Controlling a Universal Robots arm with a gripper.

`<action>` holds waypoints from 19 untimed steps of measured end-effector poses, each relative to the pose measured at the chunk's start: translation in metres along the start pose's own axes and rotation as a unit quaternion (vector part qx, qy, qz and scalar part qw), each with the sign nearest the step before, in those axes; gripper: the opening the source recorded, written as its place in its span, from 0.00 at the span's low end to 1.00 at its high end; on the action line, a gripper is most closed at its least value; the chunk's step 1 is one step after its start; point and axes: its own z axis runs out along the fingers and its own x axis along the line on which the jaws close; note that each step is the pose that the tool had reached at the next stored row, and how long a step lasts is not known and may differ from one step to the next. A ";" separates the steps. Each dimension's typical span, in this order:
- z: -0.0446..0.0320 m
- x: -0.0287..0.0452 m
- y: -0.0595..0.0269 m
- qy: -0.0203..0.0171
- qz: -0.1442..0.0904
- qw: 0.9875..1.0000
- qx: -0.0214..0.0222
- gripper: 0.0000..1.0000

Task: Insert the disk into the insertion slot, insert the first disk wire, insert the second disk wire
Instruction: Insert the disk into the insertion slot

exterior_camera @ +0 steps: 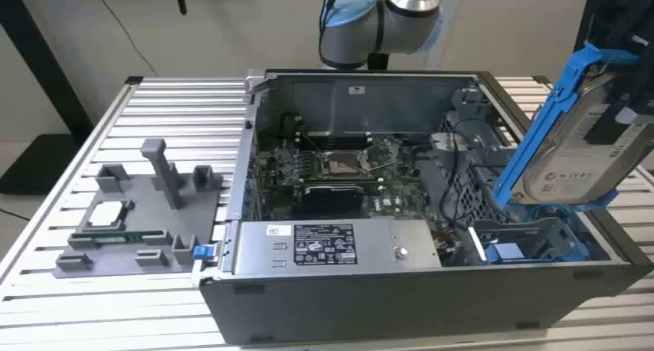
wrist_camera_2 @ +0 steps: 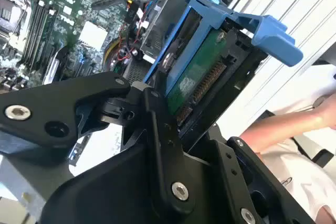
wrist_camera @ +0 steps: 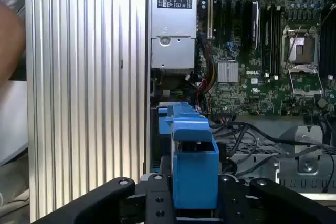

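The gripper [wrist_camera: 191, 184] holds the disk [exterior_camera: 593, 140] on its edge and tilted, probably so that its thin side can go down into the insertion slot [exterior_camera: 526, 234]. This slot opens upward at the near corner of the computer case [exterior_camera: 409, 297], on the exterior view's right. The disk hangs above it, not yet inside. The jaws pinch the disk's blue carrier from both sides, so the disk sits between them.
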 end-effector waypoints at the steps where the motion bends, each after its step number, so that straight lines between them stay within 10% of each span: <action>1: 0.0000 0.0000 0.0000 0.000 0.000 1.000 0.000 0.00; 12: 0.0006 0.0002 0.0000 0.000 0.000 1.000 0.000 0.00; 19: 0.0082 0.0045 -0.0007 -0.006 0.000 1.000 0.000 0.00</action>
